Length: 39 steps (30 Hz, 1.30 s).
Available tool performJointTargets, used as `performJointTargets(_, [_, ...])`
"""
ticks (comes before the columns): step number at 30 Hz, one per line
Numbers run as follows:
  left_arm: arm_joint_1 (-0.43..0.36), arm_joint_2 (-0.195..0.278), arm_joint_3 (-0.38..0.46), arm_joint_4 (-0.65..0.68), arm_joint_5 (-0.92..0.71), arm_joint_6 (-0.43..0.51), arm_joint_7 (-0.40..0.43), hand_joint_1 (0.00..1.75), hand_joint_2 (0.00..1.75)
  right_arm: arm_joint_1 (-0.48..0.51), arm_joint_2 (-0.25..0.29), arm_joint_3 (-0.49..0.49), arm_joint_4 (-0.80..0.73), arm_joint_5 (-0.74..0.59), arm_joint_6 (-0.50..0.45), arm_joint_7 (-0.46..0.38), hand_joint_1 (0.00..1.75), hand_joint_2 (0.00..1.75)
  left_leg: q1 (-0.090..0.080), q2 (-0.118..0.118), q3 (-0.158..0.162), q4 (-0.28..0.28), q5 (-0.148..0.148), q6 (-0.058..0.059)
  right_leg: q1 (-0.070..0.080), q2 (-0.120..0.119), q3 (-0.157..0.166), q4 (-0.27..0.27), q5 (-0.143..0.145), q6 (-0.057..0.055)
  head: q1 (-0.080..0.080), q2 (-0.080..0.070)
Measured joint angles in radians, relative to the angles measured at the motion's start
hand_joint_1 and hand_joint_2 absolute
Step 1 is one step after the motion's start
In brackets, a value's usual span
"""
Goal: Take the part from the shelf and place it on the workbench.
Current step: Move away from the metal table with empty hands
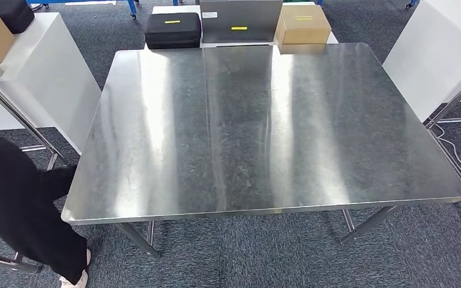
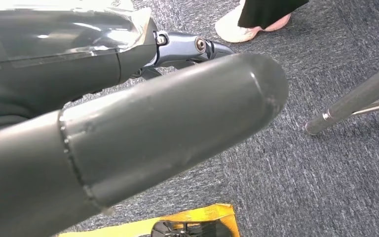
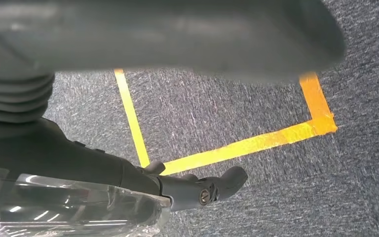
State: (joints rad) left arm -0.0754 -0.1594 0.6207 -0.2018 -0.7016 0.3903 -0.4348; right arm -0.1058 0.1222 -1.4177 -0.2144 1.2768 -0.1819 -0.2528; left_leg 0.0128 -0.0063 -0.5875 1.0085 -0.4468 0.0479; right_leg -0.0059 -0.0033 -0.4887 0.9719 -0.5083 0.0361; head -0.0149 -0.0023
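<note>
Both hands hang over grey carpet, left hand (image 2: pixel 143 128) and right hand (image 3: pixel 128 182) both open and empty, in front of the bare brushed-steel table (image 1: pixel 264 132), a person in black trousers (image 1: pixel 18 210) at its left.

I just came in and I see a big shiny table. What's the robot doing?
Nothing is being handled yet. The robot faces a bare steel workbench. Its left hand and right hand hang down over the grey carpet, holding nothing that can be seen. Past the workbench's far edge sit a black case, a grey metal box and a cardboard box. A person stands at the left.
</note>
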Motion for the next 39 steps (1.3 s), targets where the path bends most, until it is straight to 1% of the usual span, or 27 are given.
performJointTargets(2, [0.000,-0.002,0.003,0.000,0.000,0.001,0.000,0.00,0.00,-0.001,-0.001,0.001,0.000,0.000,0.001,0.000,0.00,0.00,0.006,0.001,0.009,-0.022,0.011,0.007,0.001,0.000,-0.016,0.035,-0.023,0.002,0.001,0.000])
performJointTargets(3, [-0.001,-0.002,0.004,0.000,0.000,0.001,0.001,0.00,0.00,-0.001,-0.002,0.001,0.000,0.000,0.001,0.000,0.00,0.00,0.009,0.002,0.012,-0.030,0.016,0.010,-0.001,0.001,-0.040,0.082,-0.049,0.001,0.003,0.000])
performJointTargets(5, [-0.001,-0.003,0.005,0.000,-0.001,0.002,0.001,0.00,0.00,0.000,-0.002,0.002,0.000,0.001,0.001,0.000,0.00,0.00,0.009,0.002,0.008,-0.032,0.019,0.010,-0.009,0.001,-0.105,0.212,-0.105,0.005,0.004,0.000])
performJointTargets(6, [0.000,-0.003,0.005,0.000,-0.001,0.002,0.001,0.00,0.00,0.001,-0.002,0.002,0.000,0.001,0.001,0.000,0.00,0.00,0.009,0.001,0.006,-0.031,0.020,0.009,-0.014,0.001,-0.127,0.258,-0.119,0.012,0.004,0.000])
performJointTargets(7, [0.000,-0.004,0.005,0.000,-0.001,0.002,0.001,0.00,0.00,0.002,-0.002,0.002,0.000,0.002,0.001,0.000,0.00,0.00,0.011,-0.001,0.004,-0.030,0.021,0.006,-0.020,0.001,-0.132,0.270,-0.117,0.022,0.004,0.000])
performJointTargets(8, [0.000,-0.005,0.006,0.000,-0.001,0.002,0.001,0.00,0.00,0.003,-0.003,0.003,0.000,0.002,0.001,-0.001,0.00,0.00,0.014,-0.004,0.002,-0.028,0.022,0.001,-0.026,0.001,-0.116,0.241,-0.098,0.036,0.004,0.000])
performJointTargets(10, [0.000,-0.006,0.006,0.000,-0.001,0.002,0.001,0.00,0.00,0.003,-0.003,0.003,0.001,0.004,0.002,-0.002,0.00,0.00,0.022,-0.011,-0.003,-0.018,0.022,-0.014,-0.039,0.004,-0.048,0.108,-0.044,0.064,0.005,0.000])
performJointTargets(11, [0.000,-0.005,0.006,0.000,-0.002,0.002,0.001,0.00,0.00,0.002,-0.002,0.003,0.001,0.005,0.002,-0.003,0.00,0.00,0.022,-0.014,-0.006,-0.010,0.019,-0.024,-0.041,0.006,-0.022,0.053,-0.023,0.066,0.007,0.000])
performJointTargets(12, [0.000,-0.004,0.006,0.000,-0.002,0.002,0.001,0.00,0.00,0.002,-0.001,0.004,0.002,0.006,0.003,-0.004,0.00,0.00,0.021,-0.017,-0.008,-0.004,0.017,-0.033,-0.040,0.008,-0.008,0.021,-0.012,0.059,0.007,0.000])
performJointTargets(14, [0.000,-0.003,0.006,0.000,-0.003,0.003,0.001,0.00,0.00,0.002,0.001,0.005,0.003,0.008,0.004,-0.007,0.00,0.00,0.019,-0.019,-0.009,-0.002,0.016,-0.045,-0.035,0.008,-0.010,0.016,-0.008,0.031,0.005,0.000])
performJointTargets(16, [0.002,-0.003,0.006,0.000,-0.004,0.003,0.001,0.00,0.00,0.002,0.001,0.006,0.003,0.009,0.004,-0.009,0.00,0.00,0.026,-0.016,-0.013,0.004,0.011,-0.052,-0.035,0.005,-0.011,0.019,-0.002,0.009,0.001,0.000])
performJointTargets(17, [0.003,-0.003,0.006,0.000,-0.005,0.003,0.001,0.00,0.00,0.002,0.001,0.007,0.003,0.009,0.003,-0.010,0.00,0.00,0.029,-0.011,-0.024,0.028,-0.008,-0.054,-0.035,0.003,-0.012,0.019,0.002,0.000,0.000,0.000])
performJointTargets(18, [0.003,-0.003,0.006,0.000,-0.006,0.003,0.001,0.00,0.00,0.002,0.001,0.008,0.003,0.009,0.003,-0.010,0.00,0.00,0.030,-0.005,-0.044,0.074,-0.041,-0.053,-0.032,0.000,-0.014,0.019,0.006,-0.007,0.000,0.000])
performJointTargets(20, [0.003,-0.003,0.006,0.000,-0.008,0.003,0.001,0.00,0.00,0.004,0.002,0.010,0.003,0.010,0.003,-0.011,0.00,0.00,0.027,0.001,-0.101,0.210,-0.120,-0.050,-0.025,-0.006,-0.019,0.020,0.010,-0.015,-0.002,0.000])
performJointTargets(21, [0.004,-0.003,0.006,0.000,-0.009,0.003,0.001,0.00,0.00,0.005,0.002,0.010,0.003,0.010,0.003,-0.012,0.00,0.00,0.026,0.001,-0.123,0.268,-0.143,-0.048,-0.021,-0.009,-0.021,0.020,0.011,-0.017,-0.002,0.000])
performJointTargets(22, [0.004,-0.003,0.006,0.000,-0.009,0.003,0.001,0.00,0.00,0.006,0.002,0.011,0.003,0.011,0.004,-0.012,0.00,0.00,0.026,0.002,-0.130,0.294,-0.146,-0.044,-0.018,-0.012,-0.022,0.021,0.011,-0.018,-0.001,0.000])
performJointTargets(23, [0.005,-0.003,0.006,0.000,-0.009,0.003,0.001,0.00,0.00,0.007,0.002,0.012,0.003,0.012,0.004,-0.013,0.00,0.00,0.025,0.002,-0.120,0.283,-0.131,-0.040,-0.016,-0.014,-0.022,0.021,0.011,-0.018,-0.001,0.000])
performJointTargets(25, [0.005,-0.003,0.006,0.000,-0.009,0.003,0.000,0.00,0.00,0.006,0.002,0.015,0.003,0.015,0.004,-0.014,0.00,0.00,0.020,0.010,-0.057,0.172,-0.071,-0.027,-0.013,-0.017,-0.019,0.021,0.010,-0.018,-0.001,0.000])
performJointTargets(27, [0.003,-0.003,0.006,0.000,-0.009,0.003,0.000,0.00,0.00,0.005,0.004,0.019,0.003,0.016,0.004,-0.014,0.00,0.00,0.012,0.025,0.000,0.061,-0.037,-0.018,-0.006,-0.019,-0.020,0.023,0.008,-0.013,-0.001,0.000])
performJointTargets(29, [0.001,-0.003,0.006,0.000,-0.009,0.003,-0.001,0.00,0.00,0.004,0.005,0.021,0.003,0.017,0.005,-0.015,0.00,0.00,0.003,0.027,0.012,0.026,-0.037,-0.016,-0.001,-0.025,-0.024,0.022,0.008,-0.004,0.000,0.000])
performJointTargets(31, [0.002,-0.005,0.008,0.000,-0.009,0.003,-0.002,0.00,0.00,0.004,0.005,0.023,0.003,0.019,0.005,-0.016,0.00,0.00,0.000,0.020,0.011,0.019,-0.033,-0.008,-0.001,-0.029,-0.028,0.027,0.005,0.006,0.000,0.000])
performJointTargets(33, [0.001,-0.005,0.010,0.000,-0.008,0.004,-0.002,0.00,0.00,0.004,0.004,0.025,0.003,0.020,0.005,-0.017,0.00,0.00,0.001,0.014,0.012,0.011,-0.025,0.005,-0.003,-0.022,-0.054,0.085,-0.029,0.008,0.001,0.000])
performJointTargets(35, [0.000,-0.005,0.010,0.000,-0.008,0.004,-0.002,0.00,0.00,0.005,0.004,0.026,0.003,0.022,0.005,-0.018,0.00,0.00,-0.001,0.007,0.008,0.010,-0.021,0.013,-0.006,-0.010,-0.114,0.214,-0.091,0.003,0.002,0.000])
performJointTargets(36, [0.000,-0.005,0.011,0.000,-0.008,0.004,-0.002,0.00,0.00,0.006,0.004,0.026,0.003,0.023,0.005,-0.018,0.00,0.00,-0.003,0.003,0.006,0.010,-0.020,0.016,-0.006,-0.007,-0.142,0.275,-0.113,0.003,0.002,0.000])
performJointTargets(37, [0.001,-0.005,0.011,0.000,-0.008,0.004,-0.002,0.00,0.00,0.007,0.004,0.027,0.003,0.023,0.005,-0.018,0.00,0.00,-0.004,-0.001,0.004,0.011,-0.019,0.017,-0.006,-0.005,-0.158,0.308,-0.122,0.006,0.002,0.000])
performJointTargets(38, [0.002,-0.006,0.012,0.000,-0.008,0.004,-0.002,0.00,0.00,0.008,0.004,0.027,0.003,0.024,0.005,-0.018,0.00,0.00,-0.006,-0.006,0.004,0.011,-0.018,0.017,-0.005,-0.004,-0.153,0.303,-0.113,0.012,0.003,0.000])
performJointTargets(39, [0.003,-0.006,0.012,0.000,-0.008,0.004,-0.002,0.00,0.00,0.009,0.003,0.027,0.003,0.024,0.005,-0.018,0.00,0.00,-0.006,-0.010,0.004,0.011,-0.017,0.016,-0.006,-0.003,-0.128,0.255,-0.089,0.019,0.002,0.000])
